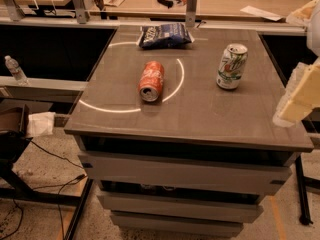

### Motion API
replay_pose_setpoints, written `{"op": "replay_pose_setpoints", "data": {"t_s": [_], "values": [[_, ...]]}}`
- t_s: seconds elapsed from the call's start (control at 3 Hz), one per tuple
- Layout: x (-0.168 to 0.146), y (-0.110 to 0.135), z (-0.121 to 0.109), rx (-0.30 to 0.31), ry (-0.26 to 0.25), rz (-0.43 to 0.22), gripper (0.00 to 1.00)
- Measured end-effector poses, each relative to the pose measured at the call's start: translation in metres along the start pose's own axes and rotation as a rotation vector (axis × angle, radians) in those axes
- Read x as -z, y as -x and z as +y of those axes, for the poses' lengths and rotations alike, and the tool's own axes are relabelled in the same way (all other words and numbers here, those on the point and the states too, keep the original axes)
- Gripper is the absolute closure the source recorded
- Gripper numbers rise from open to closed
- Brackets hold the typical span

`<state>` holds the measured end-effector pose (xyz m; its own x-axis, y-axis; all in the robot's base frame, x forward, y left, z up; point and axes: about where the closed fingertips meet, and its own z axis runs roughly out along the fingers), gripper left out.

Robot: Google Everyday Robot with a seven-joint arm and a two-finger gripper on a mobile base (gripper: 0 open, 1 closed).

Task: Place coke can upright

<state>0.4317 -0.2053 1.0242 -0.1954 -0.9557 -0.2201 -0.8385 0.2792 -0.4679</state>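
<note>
While coke can (151,81) lies sideways on smooth table (200,115), end effector (300,96) at right, grip unclear.

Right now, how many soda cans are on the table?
2. The coke can lies on its side near the middle of the table; the white can stands upright farther right. The gripper hangs by the table's right edge. None looks hidden.

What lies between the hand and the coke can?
In the camera view, the white-and-green can stands upright roughly between the hand, at the right edge, and the coke can, lying on its side. Otherwise bare table.
</note>
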Motion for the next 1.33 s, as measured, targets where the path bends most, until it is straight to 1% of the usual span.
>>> {"op": "replay_pose_setpoints", "data": {"t_s": [0.33,0.67,1.0,1.33], "values": [[0.0,0.0,0.0,0.0,0.0,0.0,0.0],[0.003,0.009,0.001,0.065,0.01,-0.042,0.0],[0.008,0.037,0.001,0.238,0.015,-0.126,0.0],[0.004,0.064,0.004,0.431,0.007,-0.165,0.0]]}}
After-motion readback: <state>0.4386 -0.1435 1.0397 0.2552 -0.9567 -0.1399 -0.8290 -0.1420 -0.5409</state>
